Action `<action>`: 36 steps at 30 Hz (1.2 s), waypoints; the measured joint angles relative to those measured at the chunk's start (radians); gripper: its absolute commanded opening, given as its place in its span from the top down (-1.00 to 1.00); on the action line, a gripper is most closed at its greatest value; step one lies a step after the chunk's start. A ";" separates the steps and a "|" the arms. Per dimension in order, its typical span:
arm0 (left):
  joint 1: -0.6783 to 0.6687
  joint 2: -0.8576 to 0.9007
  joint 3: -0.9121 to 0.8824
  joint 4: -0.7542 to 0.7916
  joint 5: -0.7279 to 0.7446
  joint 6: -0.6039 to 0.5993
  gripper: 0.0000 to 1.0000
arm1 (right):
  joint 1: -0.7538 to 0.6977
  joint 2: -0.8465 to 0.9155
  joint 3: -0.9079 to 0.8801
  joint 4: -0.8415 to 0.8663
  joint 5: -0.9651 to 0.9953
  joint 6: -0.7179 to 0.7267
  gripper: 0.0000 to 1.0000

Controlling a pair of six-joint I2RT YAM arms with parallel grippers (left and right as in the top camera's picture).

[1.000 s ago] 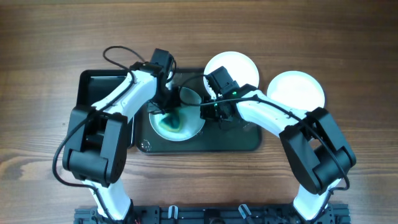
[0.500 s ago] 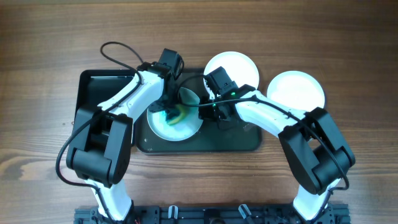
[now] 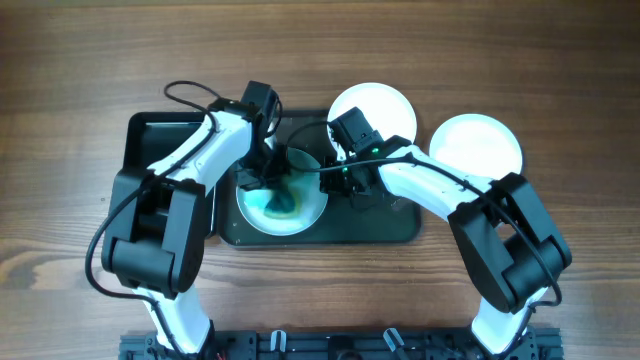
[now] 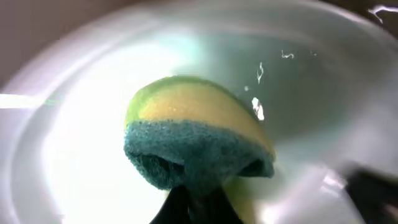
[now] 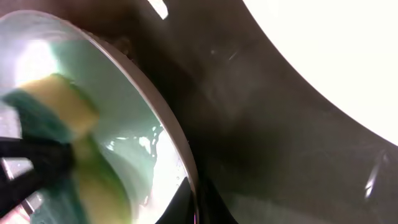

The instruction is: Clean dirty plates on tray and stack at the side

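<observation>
Teal smear (image 3: 276,203) now lies wider over the plate (image 3: 305,214) on the tray (image 3: 385,230). The left gripper (image 4: 195,206), pinching the sponge (image 4: 193,140), has swept back leftward (wiping unfinished, I judge). The right gripper (image 5: 194,210) clamps the plate's rim.

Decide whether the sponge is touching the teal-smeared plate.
Touching. The left wrist view shows the sponge squashed against the plate, with no gap.
</observation>
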 measured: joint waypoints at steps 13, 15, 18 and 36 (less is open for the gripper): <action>0.021 0.011 0.077 0.011 -0.122 -0.010 0.92 | -0.007 0.000 0.001 0.007 0.008 0.000 0.91; 0.051 0.013 0.147 -0.106 -0.203 -0.025 0.92 | -0.007 0.000 0.001 0.008 0.008 0.000 0.92; 0.106 0.014 0.300 -0.291 -0.276 -0.036 0.92 | -0.007 0.000 0.001 0.006 0.008 0.000 0.91; 0.315 -0.011 0.455 -0.434 -0.330 -0.037 0.92 | 0.378 -0.177 0.177 -0.353 0.908 -0.105 0.92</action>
